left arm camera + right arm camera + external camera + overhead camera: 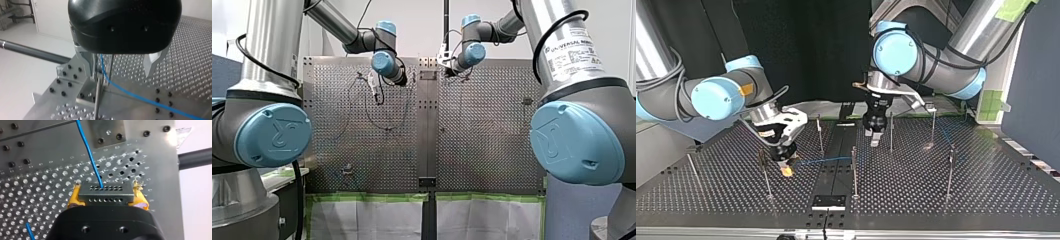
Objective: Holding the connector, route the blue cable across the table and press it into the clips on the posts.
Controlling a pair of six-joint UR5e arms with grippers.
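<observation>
1. At the top view's left, the right gripper (pixel 786 169) is seen low over the perforated table (pixel 986 190). Its yellow pads (pixel 73 198) are clamped tight on the grey connector (pixel 106 193), which is pretty clear in the right wrist view.
2. The blue cable (pixel 88 152) is plugged into the connector's far face and is led ahead of the gripper, over the table.
3. In the top view the cable is strung from that gripper across toward the thin middle post (pixel 854 167).
4. The left gripper (pixel 875 136) is held a bit behind that post, pointing down at the table, well apart from the right one.
5. In the left wrist view its metal fingers (pixel 153 62) are spread wide apart, with nothing gripped.
6. The cable is passed between those fingers, close to one of them, and a post (pixel 97 100) is stood right there too. Whether the cable is seated in a clip can't be told from here.
</observation>
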